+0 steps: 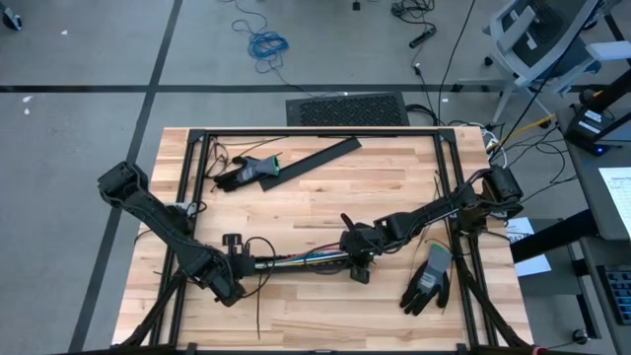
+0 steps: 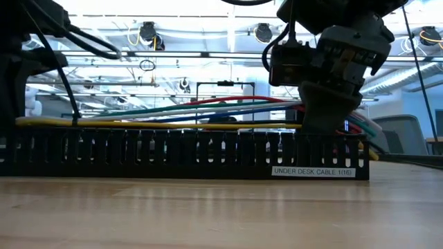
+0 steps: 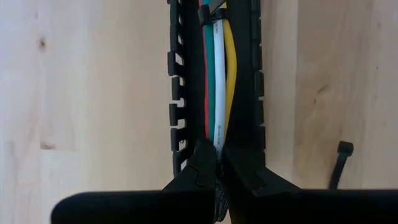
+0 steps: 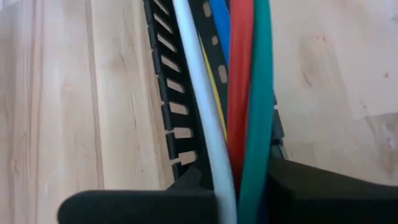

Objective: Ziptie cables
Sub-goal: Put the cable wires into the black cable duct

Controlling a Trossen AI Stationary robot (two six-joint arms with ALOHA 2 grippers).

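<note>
Both grippers are working along one line near the front of the pale wooden table [image 1: 325, 212] in the high view: the left gripper [image 1: 240, 262], its arm reaching in low from the left frame post, is sitting at one end of the bundle of thin coloured cables [image 1: 301, 261], while the right gripper [image 1: 357, 258], its arm stretching diagonally from the right post, is down at the other end. A grey-and-black work glove [image 1: 427, 281] is lying just beside the right arm.

From table height, the cables [image 2: 201, 111] are running level above a long black slotted plastic cable tray [image 2: 180, 155], and one gripper [image 2: 325, 114] is down at them.

At the left wrist, the fingers [image 3: 205, 168] are shut over the white, green and yellow cables [image 3: 219, 81] inside the tray [image 3: 177, 93].

At the right wrist, the fingers [image 4: 186, 186] are shut behind the white, red, green and blue cables [image 4: 239, 93]
</note>
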